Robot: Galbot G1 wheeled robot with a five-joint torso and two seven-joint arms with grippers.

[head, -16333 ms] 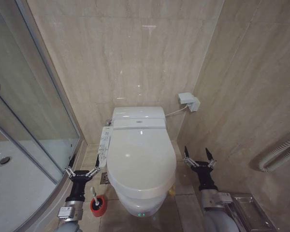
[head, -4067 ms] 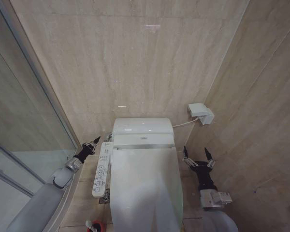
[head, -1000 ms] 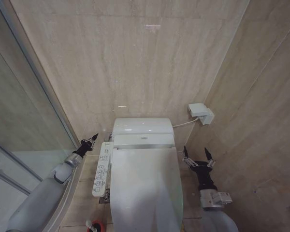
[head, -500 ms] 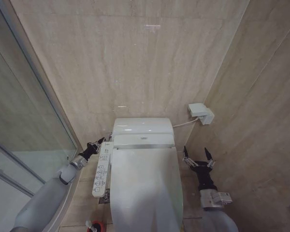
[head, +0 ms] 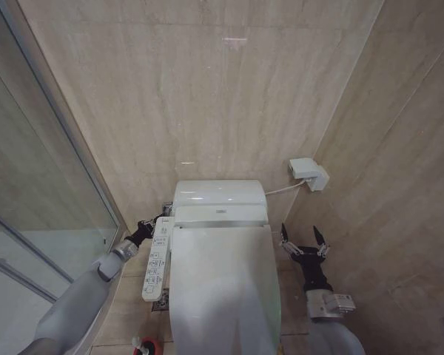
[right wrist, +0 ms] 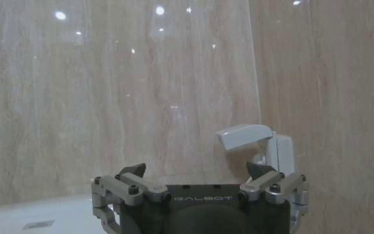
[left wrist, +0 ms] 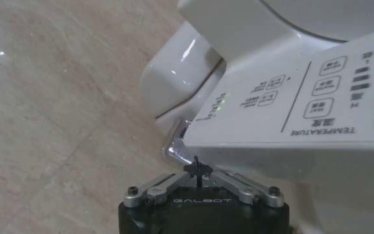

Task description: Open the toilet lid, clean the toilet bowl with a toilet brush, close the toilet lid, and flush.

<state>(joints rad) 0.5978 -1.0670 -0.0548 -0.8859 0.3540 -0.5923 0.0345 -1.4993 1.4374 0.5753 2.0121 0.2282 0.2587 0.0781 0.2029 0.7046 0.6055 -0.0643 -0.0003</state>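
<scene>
The toilet lid (head: 222,288) lies shut over the toilet bowl, which is hidden under it. My left gripper (head: 149,224) is shut with nothing in it, its tips (left wrist: 198,170) just short of a chrome fitting (left wrist: 176,145) under the far end of the button panel (head: 157,255), beside the tank (head: 220,194). My right gripper (head: 302,238) hangs open and holds nothing, to the right of the toilet, its fingers (right wrist: 132,171) pointing at the back wall. The toilet brush stands in its red holder (head: 144,345) on the floor at the picture's lower edge.
A glass shower screen (head: 37,185) closes off the left side. A white wall box (head: 308,173) with a cable sits right of the tank, also ahead of the right gripper (right wrist: 255,141). Tiled walls stand close behind and on the right.
My left gripper has moved right and down, from beside the shower screen to the far end of the button panel next to the tank. The right arm has stayed still.
</scene>
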